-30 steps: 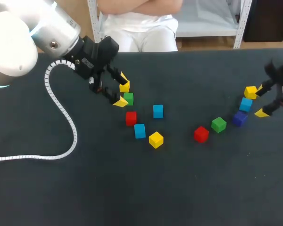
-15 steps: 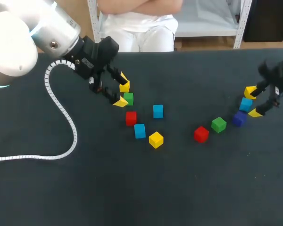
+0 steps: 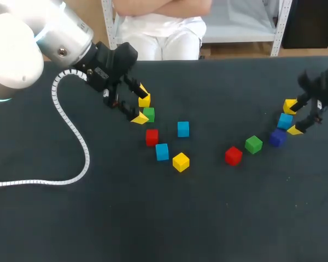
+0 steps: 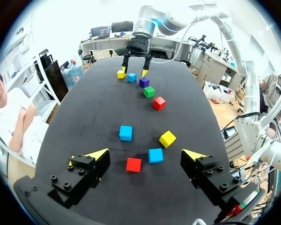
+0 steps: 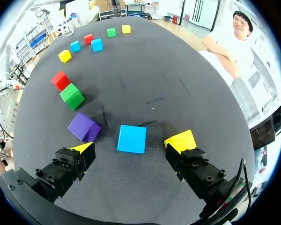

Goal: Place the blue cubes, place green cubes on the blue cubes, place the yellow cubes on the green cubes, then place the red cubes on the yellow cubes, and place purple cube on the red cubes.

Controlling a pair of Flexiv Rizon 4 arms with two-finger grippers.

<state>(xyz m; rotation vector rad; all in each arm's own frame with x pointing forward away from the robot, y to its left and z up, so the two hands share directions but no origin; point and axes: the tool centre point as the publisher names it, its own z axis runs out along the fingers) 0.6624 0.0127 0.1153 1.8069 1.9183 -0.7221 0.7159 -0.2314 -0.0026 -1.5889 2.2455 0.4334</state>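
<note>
My right gripper (image 5: 129, 150) stands open astride a blue cube (image 5: 132, 138), touching it on neither side. A yellow cube (image 5: 180, 139) lies against one finger and the purple cube (image 5: 83, 126) beside the other. In the head view that blue cube (image 3: 285, 120) sits between the two yellow tips of the right gripper (image 3: 292, 118). A green cube (image 3: 253, 144) and a red cube (image 3: 233, 155) trail off toward the middle. My left gripper (image 4: 146, 154) is open and high over the table, with a red cube (image 4: 133, 164) and a blue cube (image 4: 155, 155) ahead between its fingers.
The left group also holds another blue cube (image 3: 183, 129), a yellow cube (image 3: 180, 162), and a green cube (image 3: 148, 114) below the left gripper's fingertip. A white coiled cable (image 3: 71, 131) lies across the table's left part.
My right gripper has moved left and now straddles the blue cube. The left arm and all cubes have stayed put.
</note>
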